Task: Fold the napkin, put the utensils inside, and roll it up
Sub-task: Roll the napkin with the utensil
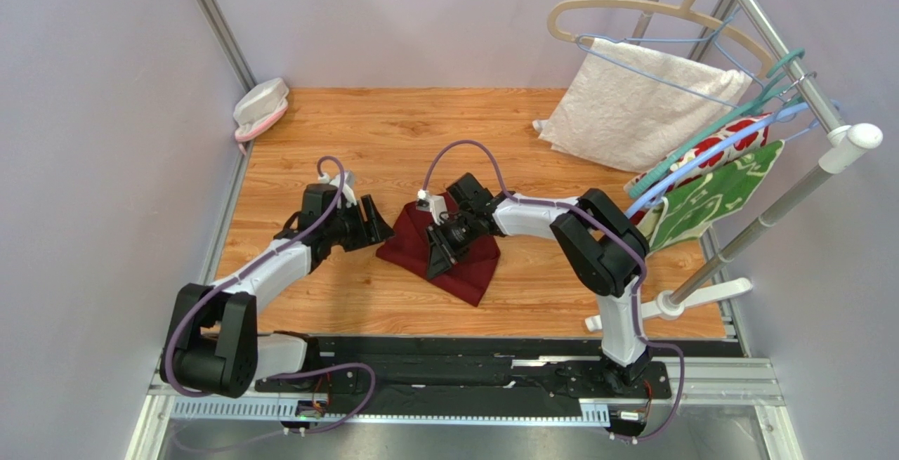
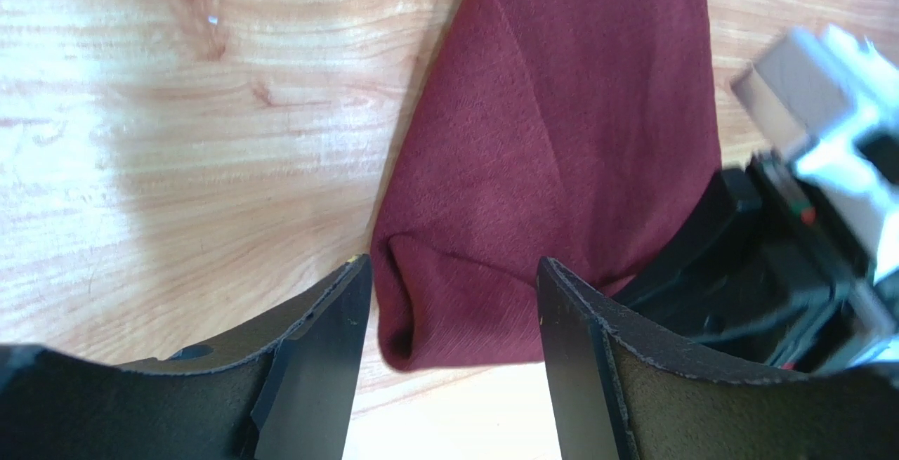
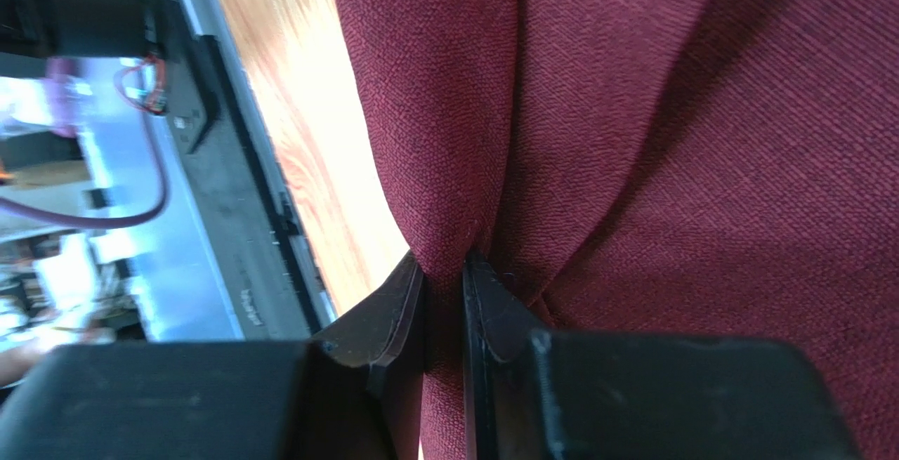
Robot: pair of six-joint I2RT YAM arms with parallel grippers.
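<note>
wooden tabletop (image 1: 422, 123), fold of napkin (image 2: 591, 112) tight in right hand (image 3: 443, 270), left hand (image 2: 454, 270) wide open alongside

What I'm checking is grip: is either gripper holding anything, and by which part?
The right gripper pinches a fold of the maroon napkin. The left gripper stands open around its folded corner, holding nothing.

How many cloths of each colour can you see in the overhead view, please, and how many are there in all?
Maroon napkin: 1
White towel: 1
Red patterned cloth: 1
Green patterned cloth: 1
Total: 4
</note>
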